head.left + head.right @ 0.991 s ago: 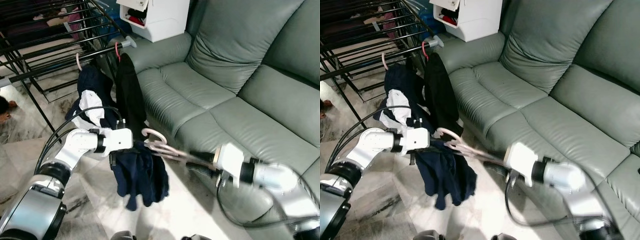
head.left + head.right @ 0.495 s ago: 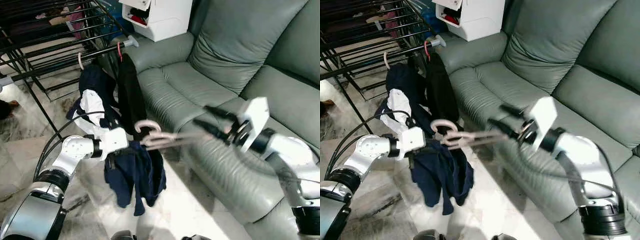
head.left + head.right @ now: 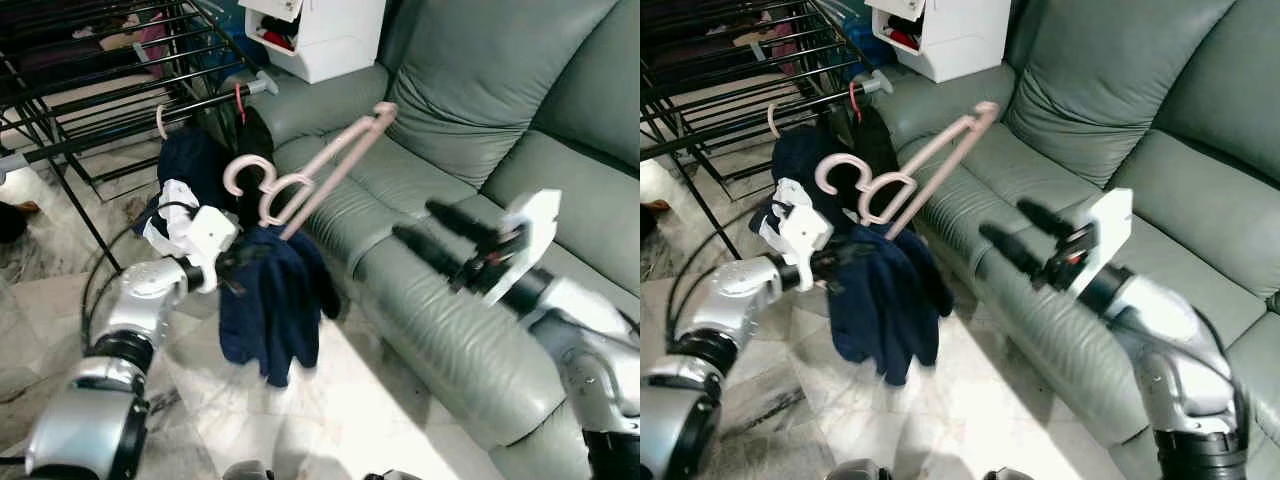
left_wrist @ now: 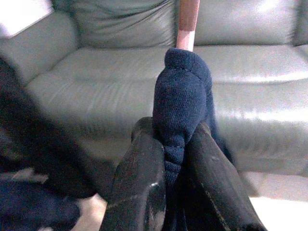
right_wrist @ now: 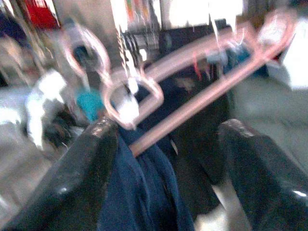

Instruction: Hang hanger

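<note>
The left gripper (image 3: 232, 268) clenched the navy garment (image 3: 272, 310) under the pink hanger (image 3: 310, 165); the right gripper (image 3: 432, 232) stood released beside it.

Head stereo pair looks fwd/down over sofa (image 3: 470, 130) & drying rack (image 3: 90, 80), near-identical scenes; L wrist cam close-up twd sofa, R wrist cam faces back twd rack, blurred.
</note>
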### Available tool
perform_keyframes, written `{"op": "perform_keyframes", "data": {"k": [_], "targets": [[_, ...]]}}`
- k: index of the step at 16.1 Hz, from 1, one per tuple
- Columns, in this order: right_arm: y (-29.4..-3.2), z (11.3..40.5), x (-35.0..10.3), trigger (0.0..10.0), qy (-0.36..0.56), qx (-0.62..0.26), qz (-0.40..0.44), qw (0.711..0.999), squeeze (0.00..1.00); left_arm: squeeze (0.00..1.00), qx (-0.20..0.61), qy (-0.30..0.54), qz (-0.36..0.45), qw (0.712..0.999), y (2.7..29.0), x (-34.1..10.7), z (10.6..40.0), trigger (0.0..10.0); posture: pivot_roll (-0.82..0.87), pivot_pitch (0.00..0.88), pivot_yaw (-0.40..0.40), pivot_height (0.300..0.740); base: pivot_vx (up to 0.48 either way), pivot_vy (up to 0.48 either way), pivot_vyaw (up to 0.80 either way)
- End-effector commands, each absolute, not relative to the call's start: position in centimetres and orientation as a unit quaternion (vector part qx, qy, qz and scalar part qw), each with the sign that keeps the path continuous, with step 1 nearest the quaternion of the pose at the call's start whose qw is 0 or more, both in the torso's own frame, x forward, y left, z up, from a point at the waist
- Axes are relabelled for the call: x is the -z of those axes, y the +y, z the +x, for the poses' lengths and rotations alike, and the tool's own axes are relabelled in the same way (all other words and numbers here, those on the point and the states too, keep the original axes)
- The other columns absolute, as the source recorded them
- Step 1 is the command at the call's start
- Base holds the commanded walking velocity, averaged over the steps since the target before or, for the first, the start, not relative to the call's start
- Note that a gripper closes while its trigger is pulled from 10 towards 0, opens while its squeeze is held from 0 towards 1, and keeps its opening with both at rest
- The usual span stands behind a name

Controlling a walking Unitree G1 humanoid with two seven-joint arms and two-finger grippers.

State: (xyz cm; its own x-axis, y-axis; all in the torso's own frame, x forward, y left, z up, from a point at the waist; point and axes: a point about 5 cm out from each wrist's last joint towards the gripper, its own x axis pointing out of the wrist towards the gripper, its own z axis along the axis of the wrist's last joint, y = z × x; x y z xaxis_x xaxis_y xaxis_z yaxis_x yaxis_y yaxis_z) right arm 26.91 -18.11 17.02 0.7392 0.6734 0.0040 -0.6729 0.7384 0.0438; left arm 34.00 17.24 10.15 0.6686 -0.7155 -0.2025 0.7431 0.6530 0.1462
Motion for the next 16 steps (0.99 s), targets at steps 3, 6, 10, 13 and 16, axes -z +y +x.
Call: {"op": "perform_keyframes", "data": {"k": [3,6,10,13,16], "targets": [[-19.5,27.9,-13.2,10.0,0.104,-0.273,-0.010,0.956,1.00,0.00,0.462,-0.033,0.120,0.878,15.3,-15.0,34.6,0.0,-0.02,0.000,0.053,0.740,0.000,0.000,0.00],[-19.0,28.2,-12.2,10.0,0.123,-0.269,-0.005,0.955,1.00,0.00,0.503,-0.082,0.133,0.850,13.5,-18.1,34.3,0.0,-0.02,0.000,0.051,0.740,0.000,0.000,0.00],[-18.7,29.1,-11.5,10.0,0.127,-0.259,-0.004,0.957,1.00,0.00,0.538,-0.115,0.123,0.826,11.5,-20.6,33.1,0.0,-0.01,0.000,0.049,0.740,0.000,0.000,0.00],[-18.6,29.5,-10.9,10.0,0.138,-0.249,0.000,0.958,0.98,0.00,0.556,-0.132,0.111,0.813,10.5,-21.9,32.2,0.0,-0.01,0.000,0.047,0.740,0.000,0.000,0.00],[-19.0,29.7,-9.2,10.0,0.182,-0.220,0.004,0.958,0.53,0.00,0.553,-0.151,0.084,0.815,10.0,-24.2,31.8,0.0,0.00,0.000,0.040,0.740,0.000,0.000,0.00]]}}
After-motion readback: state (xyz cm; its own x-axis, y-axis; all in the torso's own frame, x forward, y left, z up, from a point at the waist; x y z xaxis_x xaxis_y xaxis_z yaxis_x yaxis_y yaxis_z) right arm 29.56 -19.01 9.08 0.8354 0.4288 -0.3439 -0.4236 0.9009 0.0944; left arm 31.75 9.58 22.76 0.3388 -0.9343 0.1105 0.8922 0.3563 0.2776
